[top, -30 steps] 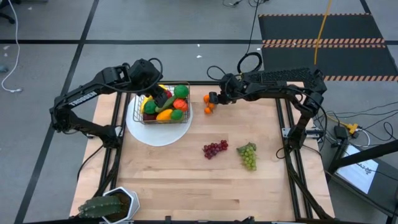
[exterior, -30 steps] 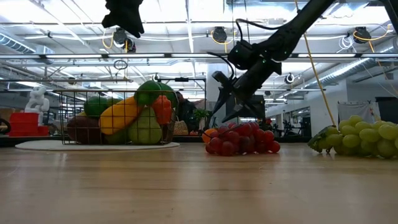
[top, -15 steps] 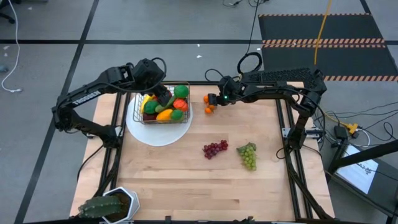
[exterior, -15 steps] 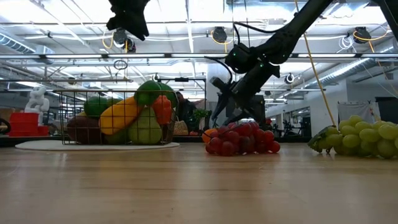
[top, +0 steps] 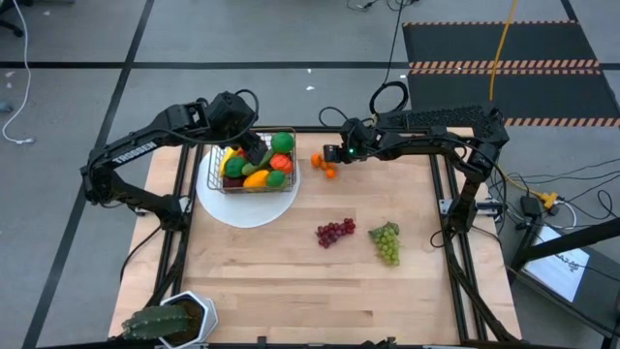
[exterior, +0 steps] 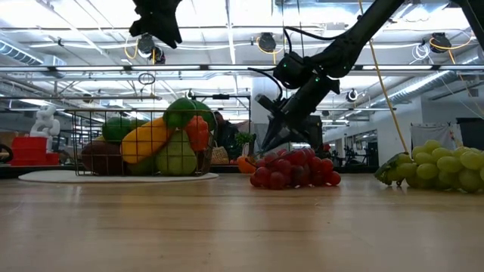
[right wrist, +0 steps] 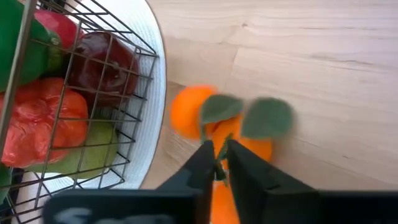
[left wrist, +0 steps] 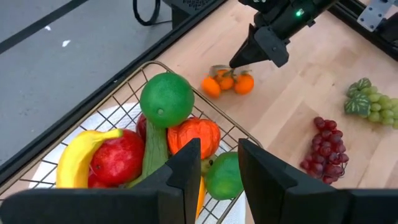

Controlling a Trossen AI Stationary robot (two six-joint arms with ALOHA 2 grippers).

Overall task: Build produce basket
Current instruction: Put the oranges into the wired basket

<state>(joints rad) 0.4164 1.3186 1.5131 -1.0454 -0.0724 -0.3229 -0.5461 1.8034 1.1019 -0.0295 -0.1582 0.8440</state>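
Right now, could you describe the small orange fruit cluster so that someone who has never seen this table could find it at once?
Start at the round white plate carrying the wire basket at the table's far left. On the bare wood just right of it lies a cluster of small oranges, with the right gripper closed on its green leaves. Unlike the red grapes and green grapes nearer the front, it is orange and leafy.

A robotics lab or industrial workspace: a wooden table (top: 291, 271) on a dark metal frame stands on grey floor tiles, with hazard-striped matting (top: 504, 66) and loose cables (top: 504, 39) nearby. Beyond the table, the low view shows open ceiling trusses (exterior: 227, 69), strip lights and shelving.
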